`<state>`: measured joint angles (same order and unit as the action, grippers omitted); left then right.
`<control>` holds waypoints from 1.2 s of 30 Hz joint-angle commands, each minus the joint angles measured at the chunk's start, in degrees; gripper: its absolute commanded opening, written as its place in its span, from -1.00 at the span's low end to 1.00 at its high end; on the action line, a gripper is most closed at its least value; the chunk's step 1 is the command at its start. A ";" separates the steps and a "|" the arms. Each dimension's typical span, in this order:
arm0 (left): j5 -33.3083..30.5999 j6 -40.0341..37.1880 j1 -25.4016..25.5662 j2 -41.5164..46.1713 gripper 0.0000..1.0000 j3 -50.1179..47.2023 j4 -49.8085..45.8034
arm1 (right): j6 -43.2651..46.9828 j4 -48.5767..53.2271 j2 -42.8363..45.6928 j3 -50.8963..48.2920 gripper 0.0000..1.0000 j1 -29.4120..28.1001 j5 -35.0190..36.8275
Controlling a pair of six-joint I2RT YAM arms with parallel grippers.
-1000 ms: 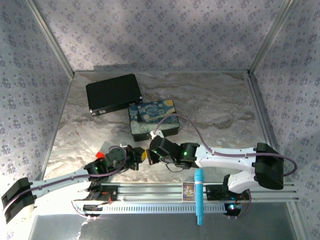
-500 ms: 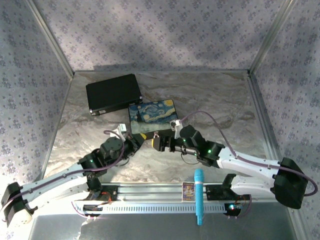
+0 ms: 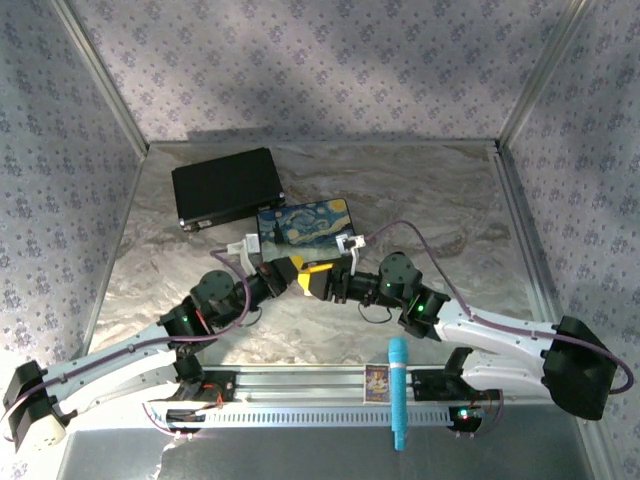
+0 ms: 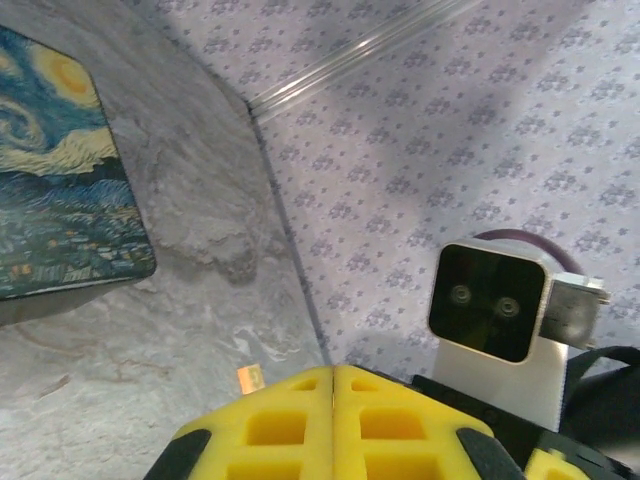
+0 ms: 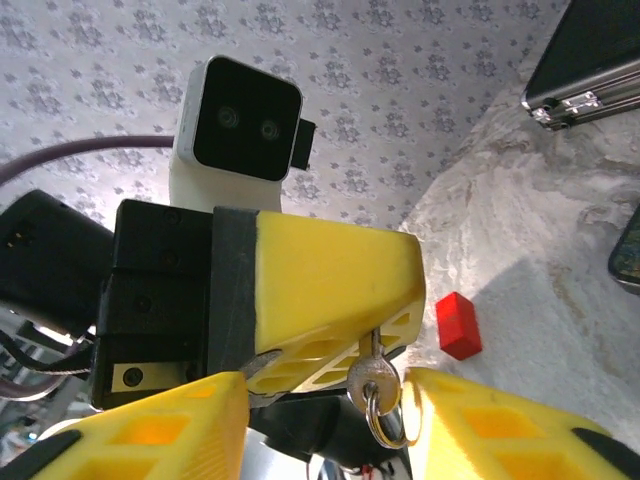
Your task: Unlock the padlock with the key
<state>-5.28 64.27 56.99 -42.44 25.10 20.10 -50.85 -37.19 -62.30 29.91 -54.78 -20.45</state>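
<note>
Key of thin silvery metal [image 5: 372,378], a ring through its head, juts from below the tip of the left gripper [image 5: 405,315], whose yellow foam fingers are pressed together on its other end. It hangs between the wide-spread fingers of the right gripper [image 3: 317,282]. Since a second ago both grippers have moved forward, and they now meet just short of the starry painted box [image 3: 305,225].

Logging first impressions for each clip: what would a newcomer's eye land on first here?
The two arms meet nose to nose over the table, the left gripper and the right gripper almost touching at the near edge of the painted box. In the right wrist view, the key hangs by its blade from the left gripper's shut yellow fingers, between the right gripper's open ones, with a red block behind.
</note>
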 commanded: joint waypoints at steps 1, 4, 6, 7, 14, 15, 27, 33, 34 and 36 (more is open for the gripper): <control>1.66 -0.23 -0.13 0.75 -1.00 0.01 5.83 | -0.48 -3.72 -0.10 -0.60 -0.19 0.82 -0.91; 1.84 0.66 0.11 0.34 -1.00 -0.27 6.60 | -0.48 -4.23 -0.51 -0.60 -0.35 0.93 -0.90; 1.64 0.82 0.36 0.25 -1.00 -0.49 7.19 | -0.70 -4.80 -1.12 -0.40 -0.43 0.95 -1.38; 1.51 1.03 0.40 0.19 -1.00 -0.49 7.17 | -0.87 -5.28 -1.47 -0.43 -0.50 0.99 -1.58; 1.25 1.10 0.40 -0.17 -1.00 -0.41 6.56 | -2.49 -8.85 -2.67 -1.74 -0.80 1.26 -1.45; 1.24 1.03 0.40 -0.17 -1.00 -0.56 6.74 | -2.49 -8.95 -2.49 -2.02 -0.85 1.28 -1.22; -3.33 1.12 0.32 0.79 0.61 -0.04 0.06 | -2.72 -4.44 1.44 -4.70 -1.00 2.51 -0.21; -11.73 -4.13 0.32 0.76 0.99 8.26 -24.96 | -1.19 19.61 4.85 -2.56 -1.00 5.36 6.04; -13.14 -5.40 0.31 -1.32 0.95 11.06 -31.51 | -0.79 24.02 5.61 -2.27 -1.00 5.82 7.90; -12.96 -8.95 0.31 -6.57 0.84 15.68 -40.44 | -0.27 30.76 6.68 -2.04 -1.00 6.45 11.02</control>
<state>-14.57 61.30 57.36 -44.95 34.81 -3.29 -52.86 -21.37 -57.34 25.93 -49.10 -15.42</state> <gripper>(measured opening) 0.933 0.052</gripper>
